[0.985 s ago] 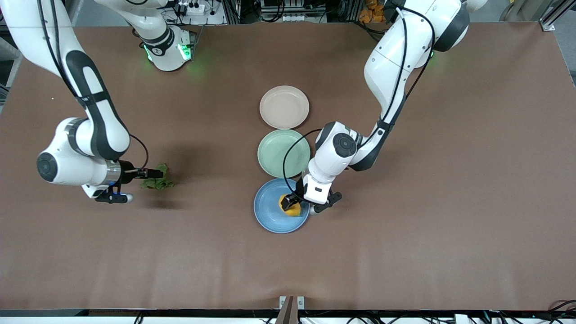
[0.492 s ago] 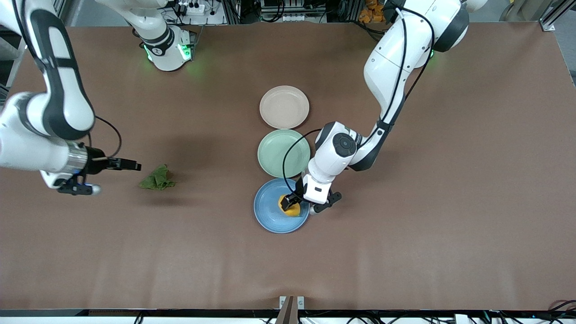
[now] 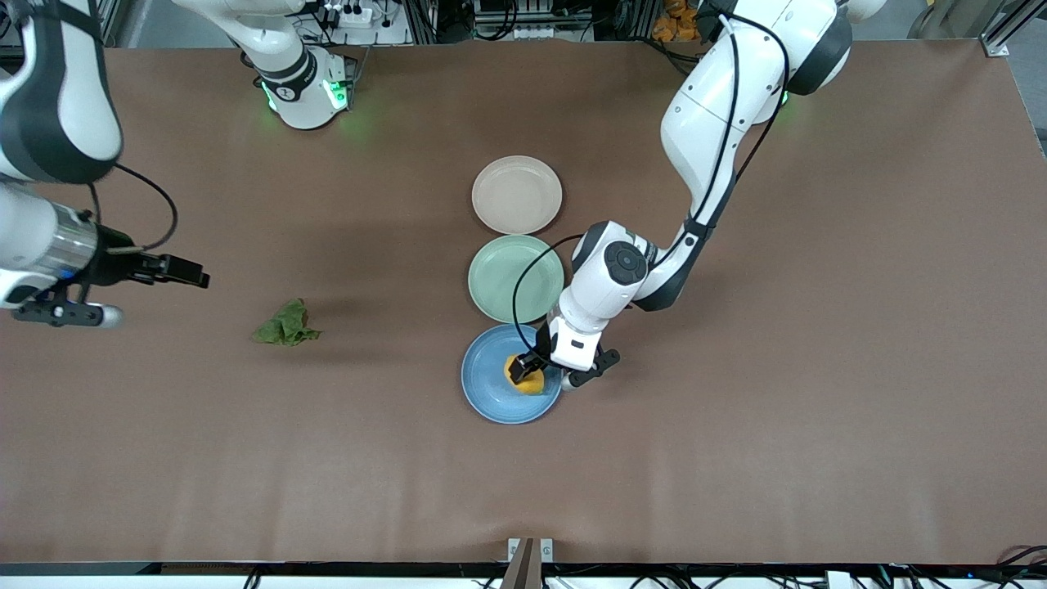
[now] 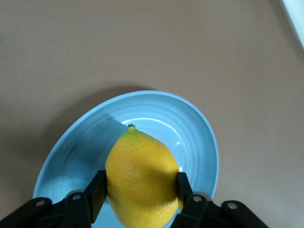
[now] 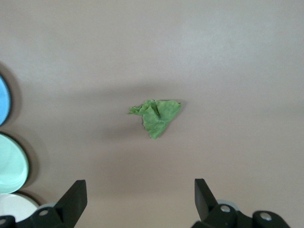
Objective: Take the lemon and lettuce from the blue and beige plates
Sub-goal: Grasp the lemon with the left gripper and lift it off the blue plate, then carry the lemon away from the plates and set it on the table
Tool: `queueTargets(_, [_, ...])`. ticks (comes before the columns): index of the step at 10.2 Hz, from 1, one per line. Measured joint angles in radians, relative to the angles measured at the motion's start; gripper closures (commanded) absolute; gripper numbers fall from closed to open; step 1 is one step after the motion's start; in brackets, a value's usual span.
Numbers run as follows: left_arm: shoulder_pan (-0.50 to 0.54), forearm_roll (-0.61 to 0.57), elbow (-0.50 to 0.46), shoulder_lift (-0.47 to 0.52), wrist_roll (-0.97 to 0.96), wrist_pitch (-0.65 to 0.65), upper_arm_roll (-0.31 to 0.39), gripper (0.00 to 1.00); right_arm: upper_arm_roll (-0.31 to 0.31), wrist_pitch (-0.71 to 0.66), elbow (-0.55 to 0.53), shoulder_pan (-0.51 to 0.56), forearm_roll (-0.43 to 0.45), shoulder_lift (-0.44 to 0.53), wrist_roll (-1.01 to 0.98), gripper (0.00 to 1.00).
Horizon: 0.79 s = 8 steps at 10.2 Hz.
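The lemon lies in the blue plate, the plate nearest the front camera. My left gripper is shut on the lemon with a finger on each side, over the blue plate. The lettuce lies on the bare table toward the right arm's end. It also shows in the right wrist view. My right gripper is open and empty, up in the air and off to the side of the lettuce toward the right arm's end. The beige plate is bare.
A pale green plate sits between the beige and blue plates in one row at the table's middle. In the right wrist view the plates' rims show at the edge, the green plate among them. The brown table surface stretches around.
My right gripper has let go of the lettuce and drawn away from it toward the right arm's end, rising. The lettuce stays on the table. The left gripper still holds the lemon in the blue plate.
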<state>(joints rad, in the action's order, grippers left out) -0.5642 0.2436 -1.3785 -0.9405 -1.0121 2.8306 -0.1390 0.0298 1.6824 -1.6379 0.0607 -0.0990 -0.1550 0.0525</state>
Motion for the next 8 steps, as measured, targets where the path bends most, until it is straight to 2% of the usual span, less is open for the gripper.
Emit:
queueTargets(3, [0.034,0.0,0.016,0.068,0.0,-0.066,0.001,1.0,-0.014,-0.089,0.124,0.007,0.005,0.0,0.001,0.0])
queueTargets(6, [0.121,-0.05,0.016,0.155,0.062,-0.279,0.005,1.0,-0.043,-0.119,0.188,0.01,0.007,0.0,0.001,0.0])
queueTargets(8, [0.211,-0.078,0.015,0.211,0.242,-0.462,0.006,1.0,-0.044,-0.138,0.209,0.005,0.007,0.002,0.001,0.0])
